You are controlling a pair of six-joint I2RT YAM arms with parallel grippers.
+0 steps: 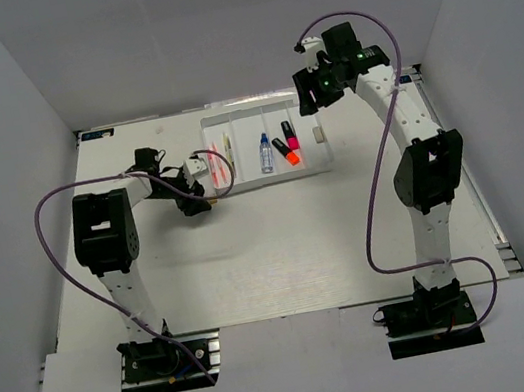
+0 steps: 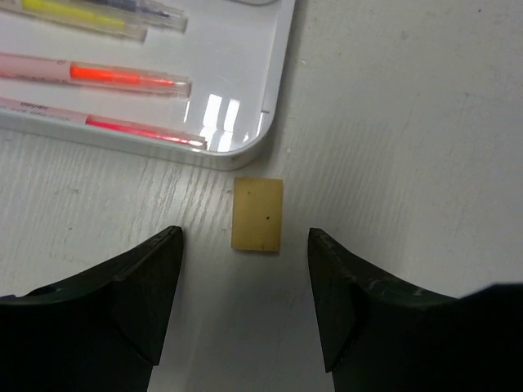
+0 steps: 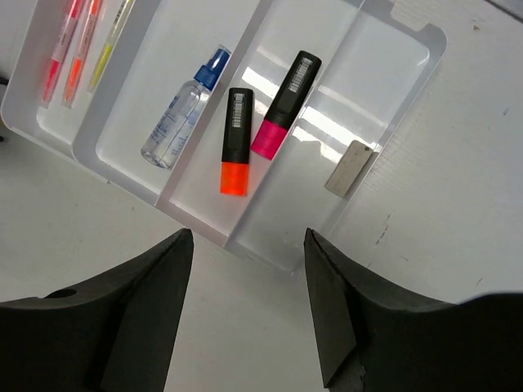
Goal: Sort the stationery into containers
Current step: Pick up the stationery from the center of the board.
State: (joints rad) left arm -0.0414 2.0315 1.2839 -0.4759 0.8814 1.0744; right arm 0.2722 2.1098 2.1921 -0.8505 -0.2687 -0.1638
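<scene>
The white divided tray [image 1: 239, 124] lies at the back middle of the table. It holds several thin pens [image 1: 218, 158], a blue-capped clear bottle [image 1: 266, 153], a pink-ended highlighter [image 1: 289, 134], an orange-ended highlighter [image 1: 287, 154] and a small eraser [image 1: 318, 132]. In the left wrist view a beige eraser [image 2: 257, 215] lies on the table just outside the tray's corner [image 2: 270, 122]. My left gripper [image 2: 244, 255] is open, its tips on either side of that eraser's near end. My right gripper [image 3: 248, 237] is open and empty, raised above the tray's right compartments [image 3: 384, 73].
White walls enclose the table on three sides. Purple cables loop from both arms [image 1: 374, 197]. The right wrist view shows the bottle [image 3: 184, 106], both highlighters [image 3: 235, 143] and the greyish eraser [image 3: 350, 167] in separate compartments.
</scene>
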